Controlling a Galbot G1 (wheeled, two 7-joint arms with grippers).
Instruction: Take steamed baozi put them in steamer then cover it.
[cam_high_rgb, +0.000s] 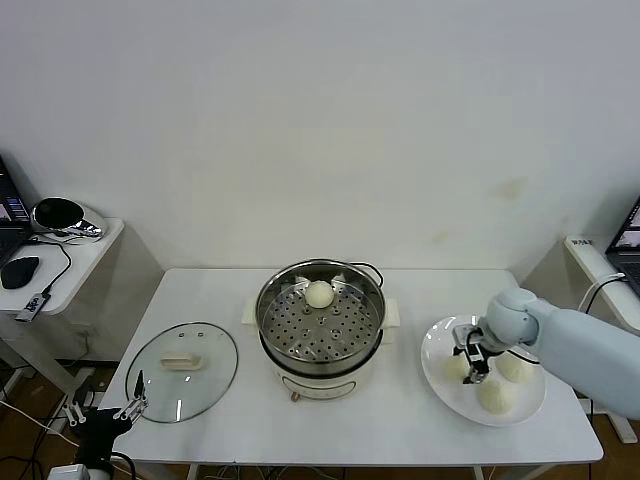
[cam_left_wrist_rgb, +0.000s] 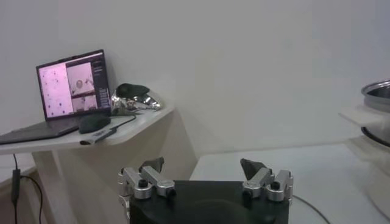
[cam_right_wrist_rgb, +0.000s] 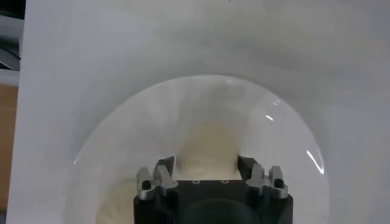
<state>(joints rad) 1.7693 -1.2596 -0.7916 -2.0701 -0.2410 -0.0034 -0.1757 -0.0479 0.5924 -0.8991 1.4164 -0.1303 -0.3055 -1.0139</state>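
The steamer stands at the table's middle with one steamed baozi on its perforated tray. Three more baozi lie on a white plate at the right; two lie free. My right gripper is down on the plate, its fingers pressed against both sides of the third baozi. In the right wrist view this baozi fills the gap of the gripper. The glass cover lies flat at the left. My left gripper is open and empty by the table's front left corner.
A side table with a laptop, mouse and cables stands left of the main table. Another small table with a laptop stands at the right. The steamer's edge shows far off in the left wrist view.
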